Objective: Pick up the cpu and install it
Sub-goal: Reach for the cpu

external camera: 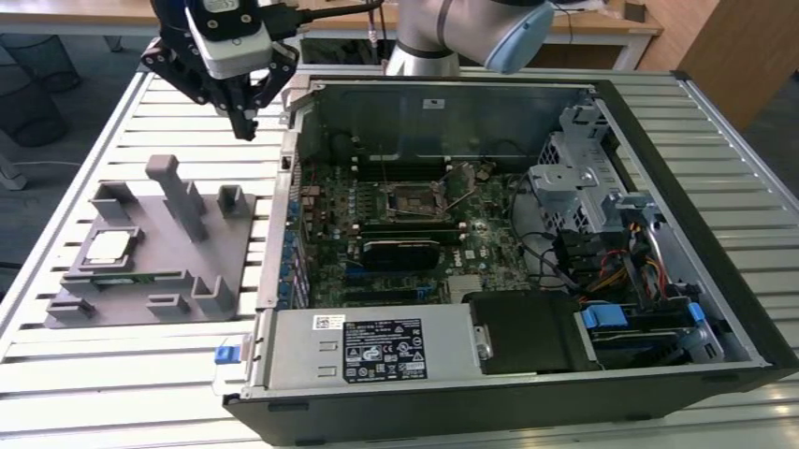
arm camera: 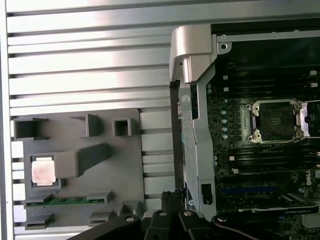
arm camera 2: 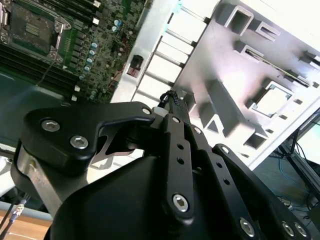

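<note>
The gripper is held with its fingertips drawn together to a point and nothing between them, so nothing is carried. It is hung in the air, fingers down, off the fixture's far corner on the side toward the case, and it is well apart from anything on the fixture. The cpu is seen lying flat in a shallow square pocket of the fixture, at the end away from the case, with its bright metal top upward. The pocket is judged to be there so that the chip is kept square and always found in the same spot, with its thin edges left reachable from above. In the first wrist view a grey block is seen just beside the chip on the side toward the case, and a tall post rises from the fixture next to it, so that side is judged to be crowded. The air straight above the chip is open. The case is set on the table just beside the fixture, on the exterior view's right, with its side panel off so that the board can be reached from above. Its metal wall is raised between the fixture and the socket, and it is judged to be an edge that must be cleared from above. The socket is seen well beyond the fixture, inside the case. It appears uncovered, with a thin lever standing up beside it. Nothing of the task is done as things lie: the chip is untouched in its pocket.
</note>
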{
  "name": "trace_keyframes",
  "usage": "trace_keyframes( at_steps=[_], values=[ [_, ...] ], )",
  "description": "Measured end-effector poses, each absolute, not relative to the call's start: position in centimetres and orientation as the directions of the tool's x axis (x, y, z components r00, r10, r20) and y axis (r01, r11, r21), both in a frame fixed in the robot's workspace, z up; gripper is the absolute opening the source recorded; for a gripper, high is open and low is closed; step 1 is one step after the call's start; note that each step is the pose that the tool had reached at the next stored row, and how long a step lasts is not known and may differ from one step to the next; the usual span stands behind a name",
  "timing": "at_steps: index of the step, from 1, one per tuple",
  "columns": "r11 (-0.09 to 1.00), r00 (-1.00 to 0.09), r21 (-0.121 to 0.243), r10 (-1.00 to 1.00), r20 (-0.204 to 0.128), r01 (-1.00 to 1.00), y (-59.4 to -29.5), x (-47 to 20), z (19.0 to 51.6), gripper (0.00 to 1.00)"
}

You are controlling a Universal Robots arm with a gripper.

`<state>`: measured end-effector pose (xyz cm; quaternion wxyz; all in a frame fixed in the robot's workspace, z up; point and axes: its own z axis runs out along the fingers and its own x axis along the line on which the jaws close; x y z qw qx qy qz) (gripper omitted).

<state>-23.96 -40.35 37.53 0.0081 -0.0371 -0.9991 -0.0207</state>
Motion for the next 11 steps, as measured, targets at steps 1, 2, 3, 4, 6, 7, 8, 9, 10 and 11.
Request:
trace_keyframes(
  at_steps=[1,2,3,4,6,7,8,9,10,11],
  values=[
    [0.996,-0.997,0.041,0.074,0.018,0.074,-40.4,-24.2,37.5,0.11],
    [0.996,-0.997,0.041,0.074,0.018,0.074,-40.4,-24.4,37.5,0.11],
    [0.996,-0.997,0.041,0.073,0.018,0.074,-40.4,-24.7,37.5,0.11],
    [0.996,-0.997,0.041,0.073,0.018,0.074,-40.4,-25.0,37.5,0.11],
    [0.997,-0.997,0.040,0.072,0.018,0.072,-40.4,-25.8,37.5,0.11],
    [0.997,-0.997,0.040,0.070,0.018,0.071,-40.4,-26.2,37.4,0.11],
    [0.997,-0.997,0.040,0.070,0.018,0.070,-40.4,-26.5,37.4,0.11],
    [0.997,-0.997,0.040,0.069,0.018,0.069,-40.4,-26.9,37.4,0.11],
    [0.997,-0.998,0.040,0.068,0.018,0.068,-40.4,-27.2,37.4,0.11],
    [0.997,-0.998,0.040,0.067,0.018,0.067,-40.4,-27.6,37.3,0.11]
  ],
)
